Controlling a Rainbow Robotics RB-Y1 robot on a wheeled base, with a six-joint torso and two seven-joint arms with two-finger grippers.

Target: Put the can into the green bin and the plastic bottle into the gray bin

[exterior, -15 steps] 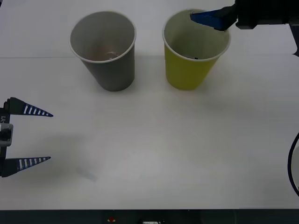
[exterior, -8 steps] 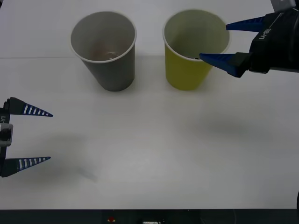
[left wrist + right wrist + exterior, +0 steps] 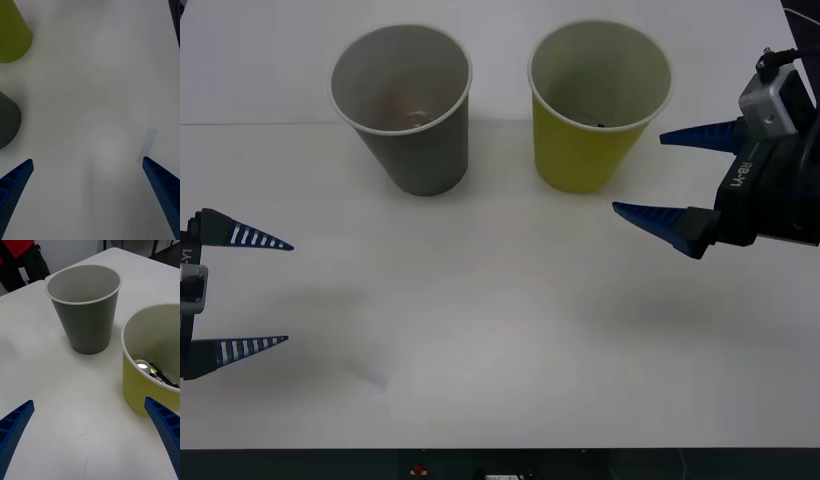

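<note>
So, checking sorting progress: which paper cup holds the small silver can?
The yellow-green paper cup: the silver can lies inside it. The gray paper cup doesn't hold it.

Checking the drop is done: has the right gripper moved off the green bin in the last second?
Yes. The right gripper, jaws open, has pulled back from over the green bin toward the robot and to its right. The can lies inside.
</note>
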